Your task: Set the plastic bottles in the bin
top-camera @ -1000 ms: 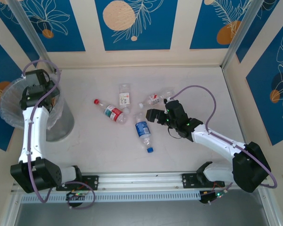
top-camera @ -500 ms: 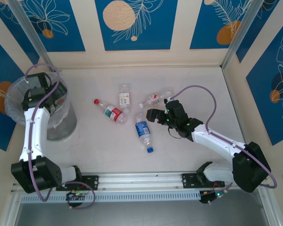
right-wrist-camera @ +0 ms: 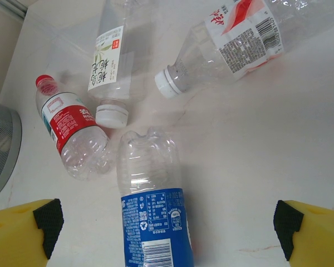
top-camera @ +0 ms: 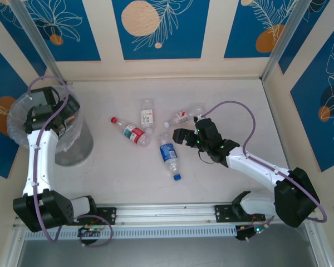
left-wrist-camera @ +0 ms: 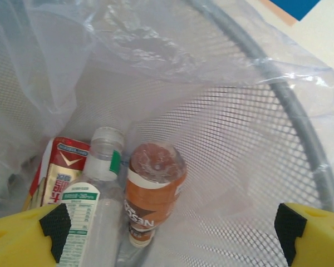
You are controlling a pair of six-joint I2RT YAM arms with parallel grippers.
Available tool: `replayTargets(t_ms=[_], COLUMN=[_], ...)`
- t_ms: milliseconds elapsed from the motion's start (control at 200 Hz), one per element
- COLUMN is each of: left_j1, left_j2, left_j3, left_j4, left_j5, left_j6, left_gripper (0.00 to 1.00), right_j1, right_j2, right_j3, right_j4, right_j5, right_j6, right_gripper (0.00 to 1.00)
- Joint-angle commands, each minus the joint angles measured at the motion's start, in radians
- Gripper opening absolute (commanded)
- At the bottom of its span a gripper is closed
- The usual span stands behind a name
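**Three bottles in the bin, four left on the bench**

The bench (top-camera: 239, 105) is big and pale. The bin (top-camera: 78, 146) stands at its left side, lined with a crinkly clear bag.

The left gripper (left-wrist-camera: 172, 231) hangs right over the mouth of the bin. Its jaws are wide apart and hold nothing. Far below it, at the bottom of the bin, lie a brown-label bottle (left-wrist-camera: 153, 194), a white-cap bottle (left-wrist-camera: 97, 183) and a red-label pack (left-wrist-camera: 61, 167). I think the gripper is up there so things fall straight in.

The right gripper (right-wrist-camera: 167, 222) is low over the middle of the bench, jaws wide and empty. The blue-label bottle (right-wrist-camera: 153, 217) lies below and ahead of its fingers, so it looks like the next pick. Near it lie a red-cap bottle (right-wrist-camera: 69, 125), a white-label bottle (right-wrist-camera: 114, 55) and a red-and-white bottle (right-wrist-camera: 239, 33).
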Motion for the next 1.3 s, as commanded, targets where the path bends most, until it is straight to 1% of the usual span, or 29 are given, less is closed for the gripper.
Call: replayTargets(t_ms=[0,165,290,405,585,670,735,820,880,960,990,1105,1220,1295], left_j1=[0.008,0.008,0.009,0.008,0.006,-0.005,-0.025,-0.098,-0.187,-0.319,-0.355,-0.478,-0.609,-0.655], left_j2=[-0.016,-0.034,-0.051,-0.068,-0.105,-0.122,-0.119,-0.106,-0.100,-0.085,-0.080,-0.056,0.007,0.073], left_j3=[0.035,0.065,0.076,0.068,0.056,0.068,0.112,0.187,0.218,0.236,0.233,0.185,0.153,0.150], left_j4=[-0.015,-0.033,-0.035,-0.015,0.030,0.039,0.010,-0.057,-0.091,-0.123,-0.127,-0.086,-0.061,-0.047], left_j5=[0.085,0.039,0.048,0.098,0.213,0.240,0.246,0.210,0.130,0.015,-0.016,-0.072,-0.208,-0.221], left_j6=[-0.027,-0.036,-0.033,-0.030,-0.038,-0.029,-0.006,0.031,0.037,0.028,0.009,-0.085,-0.176,-0.223], left_gripper=[0.96,0.99,0.99,0.99,0.99,0.99,0.99,0.99,0.99,0.99,0.99,0.99,0.99,0.99], right_j1=[-0.004,-0.004,-0.004,-0.004,-0.004,-0.005,-0.004,-0.004,-0.004,-0.004,-0.005,-0.007,-0.008,-0.010], right_j2=[-0.007,-0.004,0.000,0.007,0.020,0.024,0.026,0.029,0.031,0.037,0.040,0.039,0.021,0.003], right_j3=[-0.004,-0.003,-0.002,0.002,0.006,0.005,0.005,0.008,0.013,0.034,0.045,0.062,0.049,0.027], right_j4=[0.008,0.007,0.006,0.005,0.002,0.001,0.000,0.001,0.000,-0.008,-0.018,-0.031,-0.009,0.022], right_j5=[0.020,0.020,0.022,0.019,0.018,0.019,0.019,0.024,0.037,0.061,0.072,0.091,0.093,0.090], right_j6=[0.013,0.013,0.013,0.011,0.016,0.018,0.020,0.014,-0.013,-0.092,-0.114,-0.170,-0.172,-0.161], right_gripper=[1.00,1.00,1.00,1.00,1.00,1.00,1.00,1.00,1.00,1.00,0.99,1.00,0.99,1.00])
